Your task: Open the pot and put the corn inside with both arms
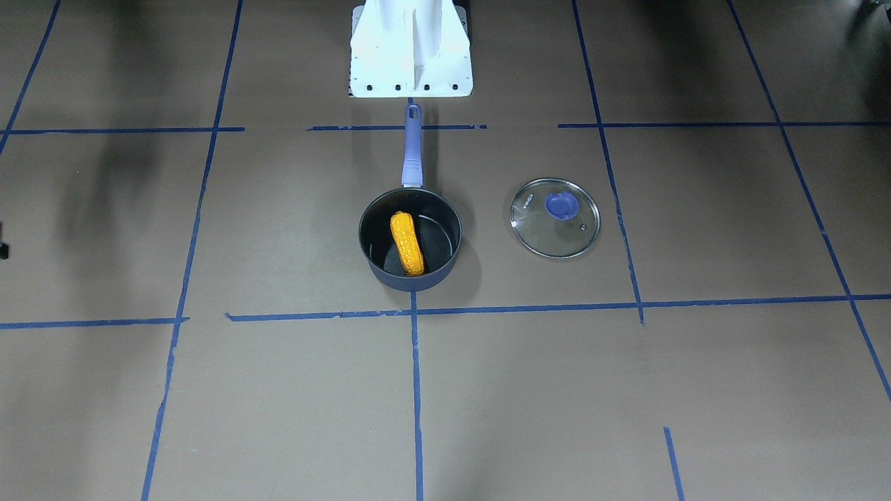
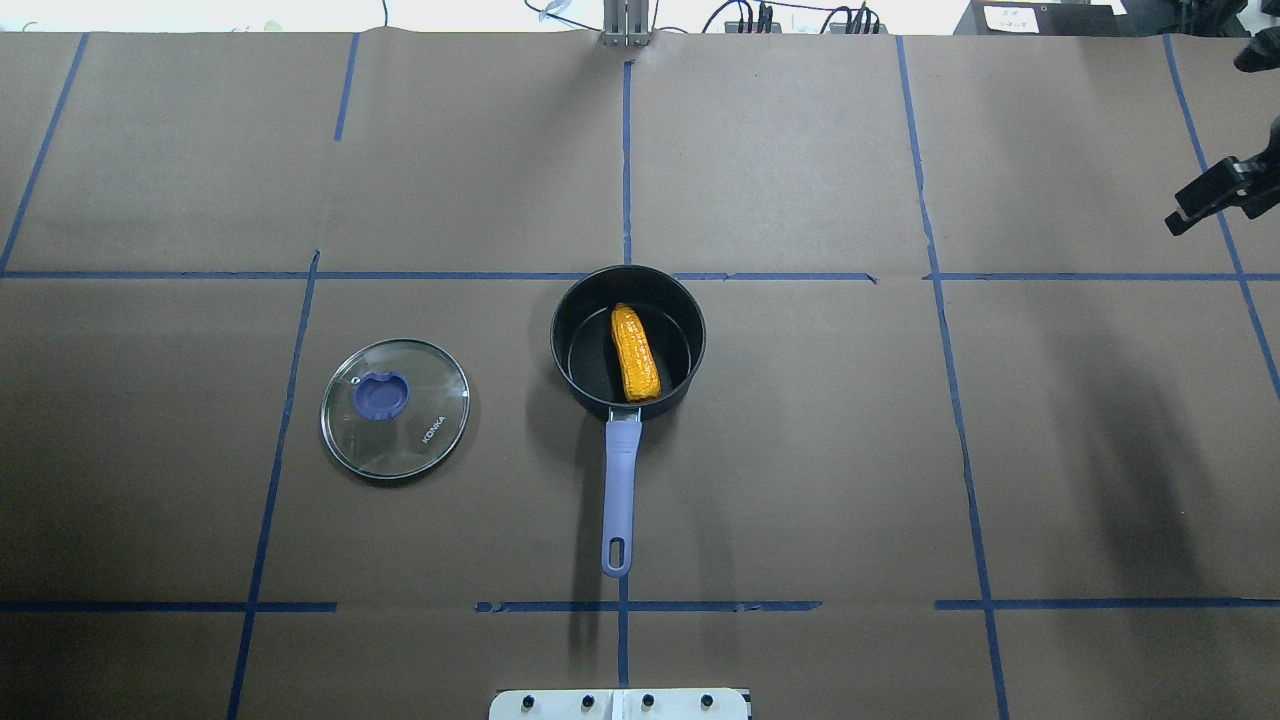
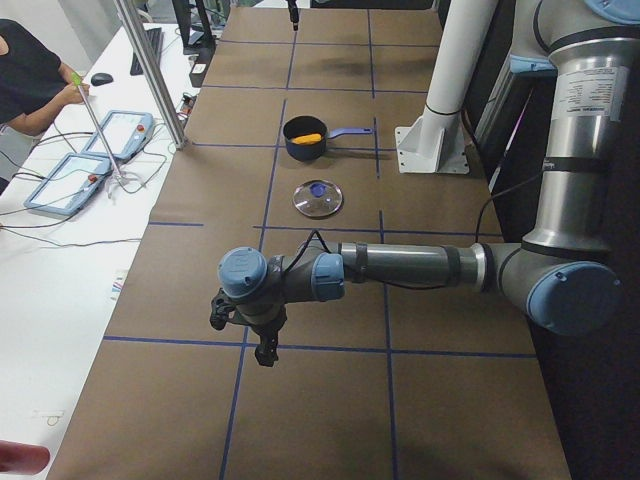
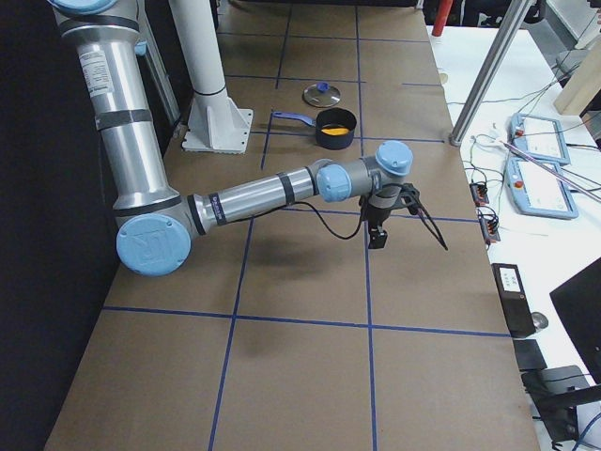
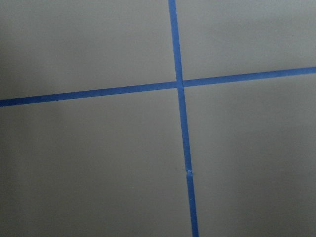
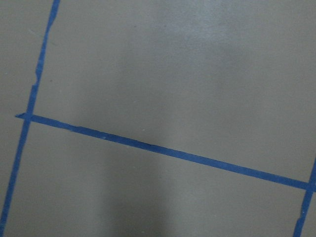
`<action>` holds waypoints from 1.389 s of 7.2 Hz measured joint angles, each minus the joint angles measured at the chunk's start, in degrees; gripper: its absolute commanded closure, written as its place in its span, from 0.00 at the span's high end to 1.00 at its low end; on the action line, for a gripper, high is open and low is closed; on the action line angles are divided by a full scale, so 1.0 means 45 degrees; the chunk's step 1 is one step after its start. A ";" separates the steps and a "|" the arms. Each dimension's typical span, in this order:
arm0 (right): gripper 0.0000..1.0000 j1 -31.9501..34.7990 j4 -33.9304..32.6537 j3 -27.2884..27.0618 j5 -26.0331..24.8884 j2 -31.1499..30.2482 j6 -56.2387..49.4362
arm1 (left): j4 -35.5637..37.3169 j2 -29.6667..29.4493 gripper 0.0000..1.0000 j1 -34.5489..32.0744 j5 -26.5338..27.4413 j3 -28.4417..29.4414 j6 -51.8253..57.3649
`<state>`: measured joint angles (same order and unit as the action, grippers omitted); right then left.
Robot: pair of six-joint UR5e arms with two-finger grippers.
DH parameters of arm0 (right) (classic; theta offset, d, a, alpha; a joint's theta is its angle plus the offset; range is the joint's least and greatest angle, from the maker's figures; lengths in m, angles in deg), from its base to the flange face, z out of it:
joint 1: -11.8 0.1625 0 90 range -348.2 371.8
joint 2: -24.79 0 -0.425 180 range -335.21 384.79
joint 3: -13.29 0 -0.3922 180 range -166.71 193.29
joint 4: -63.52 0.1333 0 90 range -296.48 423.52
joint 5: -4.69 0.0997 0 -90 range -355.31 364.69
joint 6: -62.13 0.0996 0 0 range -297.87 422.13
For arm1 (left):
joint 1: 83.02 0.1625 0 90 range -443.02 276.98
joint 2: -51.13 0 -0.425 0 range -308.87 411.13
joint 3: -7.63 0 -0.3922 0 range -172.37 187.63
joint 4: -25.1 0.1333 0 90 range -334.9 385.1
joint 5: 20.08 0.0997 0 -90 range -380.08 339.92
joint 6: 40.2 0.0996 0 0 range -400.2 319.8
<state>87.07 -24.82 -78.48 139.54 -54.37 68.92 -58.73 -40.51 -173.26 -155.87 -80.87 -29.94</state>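
Observation:
The pot point(image 1: 411, 276) stands open at the table's middle, its lavender handle point(image 1: 413, 149) pointing toward the robot base. The corn point(image 1: 407, 243) lies inside it, also seen from overhead point(image 2: 636, 353). The glass lid point(image 2: 395, 408) with its blue knob lies flat on the table on the robot's left, apart from the pot point(image 2: 600, 405). My left gripper point(image 3: 265, 350) hangs far out over the table's left end. My right gripper point(image 4: 377, 237) hangs over the right end. Both are empty-looking and far from the pot; they are open.
The white robot base point(image 1: 411, 52) stands behind the pot handle. Blue tape lines cross the brown table cover. A black part of the right arm's end shows at the overhead view's right edge point(image 2: 1215, 195). An operator and control pendants point(image 3: 95, 160) are beside the table.

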 measured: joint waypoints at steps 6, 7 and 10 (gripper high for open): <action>0.99 0.2920 0.1767 0.1563 0.1256 -0.1995 -0.1325 | -0.0064 0.0176 1.00 -0.0006 -0.0009 -0.0036 0.0024; 0.99 0.3207 0.1774 0.1353 0.1209 -0.2301 -0.1322 | -0.0064 0.0196 1.00 -0.0006 -0.0005 -0.0035 0.0031; 0.99 0.3921 0.0839 0.0779 0.1277 -0.2722 -0.1351 | -0.0064 0.0224 1.00 -0.0006 0.0000 -0.0030 0.0062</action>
<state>104.72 -21.05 -74.97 145.28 -66.62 62.84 -59.01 -39.50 -173.29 -155.87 -81.00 -29.66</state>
